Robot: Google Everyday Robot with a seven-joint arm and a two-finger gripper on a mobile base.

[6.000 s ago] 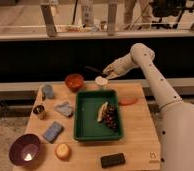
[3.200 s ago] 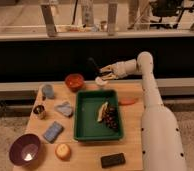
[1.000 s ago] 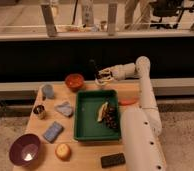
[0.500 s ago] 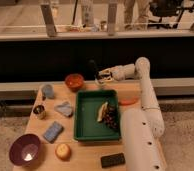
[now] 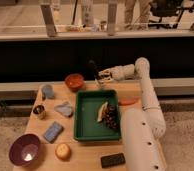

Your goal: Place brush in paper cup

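My gripper (image 5: 101, 76) is at the far edge of the table, just right of the orange bowl (image 5: 74, 81). It is shut on the thin black brush (image 5: 93, 69). The brush stands nearly upright, leaning left, with its top above the gripper and its lower end at the fingertips. The white paper cup (image 5: 100, 84) sits right under the gripper, between the orange bowl and the green tray's far edge. It is mostly hidden by the gripper. I cannot tell whether the brush tip is inside the cup's rim.
A green tray (image 5: 85, 131) holding a banana (image 5: 103, 111) and grapes (image 5: 110, 118) fills the table's middle. On the left are a grey-blue cup (image 5: 47, 91), metal can (image 5: 39, 111), two blue sponges and a purple bowl (image 5: 25, 150). A black block (image 5: 113, 160) lies at the front.
Over six seconds the wrist turned and the brush came upright at the cup. In the last second nothing has visibly moved.
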